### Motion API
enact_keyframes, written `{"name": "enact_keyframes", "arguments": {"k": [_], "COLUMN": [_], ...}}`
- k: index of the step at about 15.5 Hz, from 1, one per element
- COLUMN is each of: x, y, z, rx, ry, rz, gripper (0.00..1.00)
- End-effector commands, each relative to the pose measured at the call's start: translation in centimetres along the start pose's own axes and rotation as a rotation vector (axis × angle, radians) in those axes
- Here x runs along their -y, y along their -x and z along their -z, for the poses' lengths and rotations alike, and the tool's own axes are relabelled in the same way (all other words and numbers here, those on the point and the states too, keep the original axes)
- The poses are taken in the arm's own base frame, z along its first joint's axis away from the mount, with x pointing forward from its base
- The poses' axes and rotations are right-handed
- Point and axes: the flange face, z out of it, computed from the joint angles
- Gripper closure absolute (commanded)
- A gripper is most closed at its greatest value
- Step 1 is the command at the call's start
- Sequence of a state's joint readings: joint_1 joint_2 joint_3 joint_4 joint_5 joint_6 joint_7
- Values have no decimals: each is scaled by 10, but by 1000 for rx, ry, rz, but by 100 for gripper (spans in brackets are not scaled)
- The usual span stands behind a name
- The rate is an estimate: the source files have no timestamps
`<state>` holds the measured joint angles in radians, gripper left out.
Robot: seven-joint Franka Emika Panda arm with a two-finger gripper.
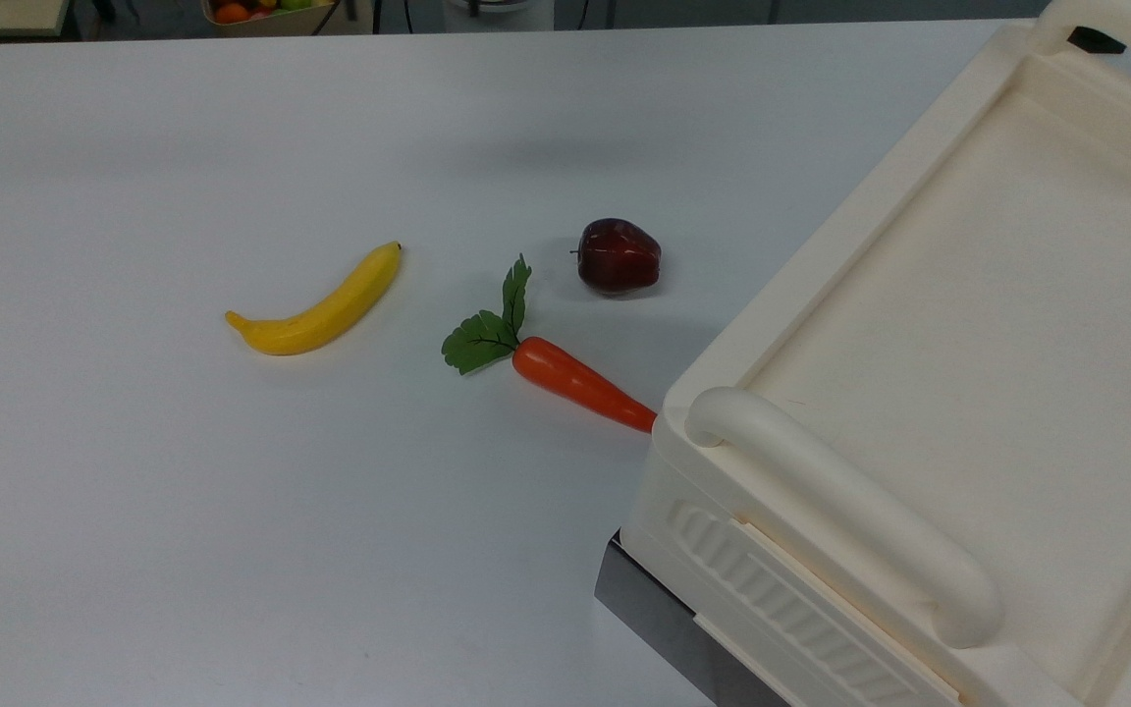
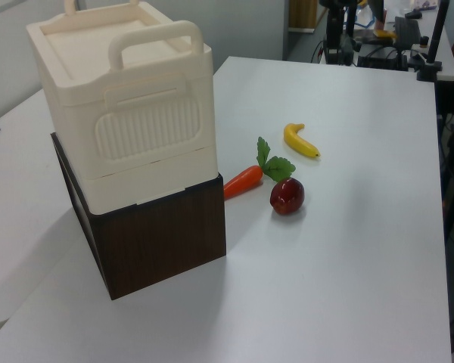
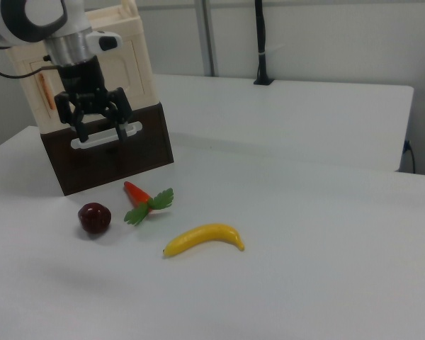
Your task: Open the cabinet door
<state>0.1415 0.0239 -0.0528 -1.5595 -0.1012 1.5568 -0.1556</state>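
Observation:
The cream cabinet (image 3: 134,42) stands on a dark brown base (image 3: 149,145) at the right view's upper left. Its cabinet door (image 3: 129,71) faces the table, and a small copper bar handle (image 3: 47,91) sits near the door's left end. My gripper (image 3: 101,127) hangs open in front of the door's lower middle, fingers pointing down, to the right of the copper handle. The arm hides the door's centre. In the top view the cabinet's flat top (image 1: 968,344) shows, and in the left view its ribbed side panel (image 2: 147,132).
On the white table lie a red apple (image 3: 94,217), a carrot with green leaves (image 3: 143,197) and a yellow banana (image 3: 204,239), all near the base. A white bar handle (image 3: 103,136) crosses the brown base just under my fingers. Thick tube handles (image 1: 840,511) top the cabinet.

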Motion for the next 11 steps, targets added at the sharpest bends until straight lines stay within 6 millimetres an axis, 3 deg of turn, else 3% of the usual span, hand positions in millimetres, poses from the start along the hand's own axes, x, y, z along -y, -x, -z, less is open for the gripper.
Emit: {"name": "enact_keyframes", "arguments": {"k": [1, 3, 6, 7, 11], "x": [23, 38, 57, 74, 123], "y": [-10, -16, -27, -34, -60], "z": [26, 43, 52, 62, 54], "rx": [-109, -189, -301, -375, -457], "ry": [-129, -189, -308, -315, -298], "rz": [172, 271, 390, 432, 501], "gripper": [0, 0, 0, 0, 0]}}
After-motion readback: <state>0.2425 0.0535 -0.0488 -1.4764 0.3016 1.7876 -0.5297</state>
